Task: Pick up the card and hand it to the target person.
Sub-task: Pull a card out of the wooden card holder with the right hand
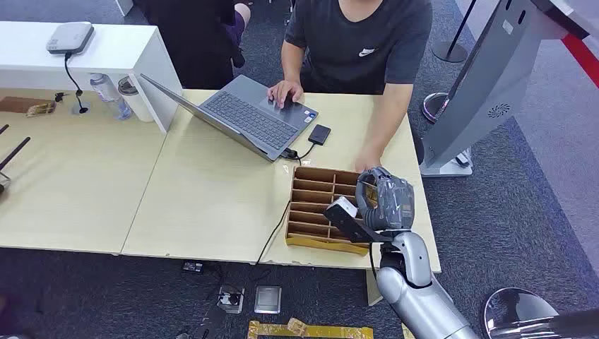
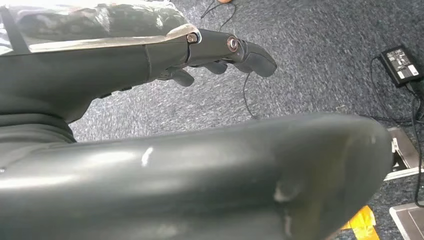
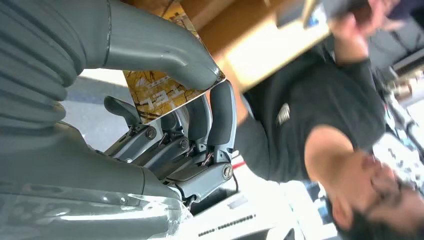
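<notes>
Head view: lower right of the frame, silver right hand [image 1: 381, 201] raised over the brown cardboard divider box [image 1: 318, 205] on the pale wooden table [image 1: 212, 191].
Right hand: closed around the yellow patterned card [image 3: 160, 90], pinched between thick grey thumb and dark fingers [image 3: 220, 115].
Card: in the right hand, yellow in head view [image 1: 341, 208], above the box.
Left hand [image 2: 220, 50]: fingers curled, holding nothing, over grey carpet [image 2: 320, 60].
Person in dark T-shirt [image 1: 367, 42]: upper centre, behind the table, one hand on the grey laptop [image 1: 247, 116].
</notes>
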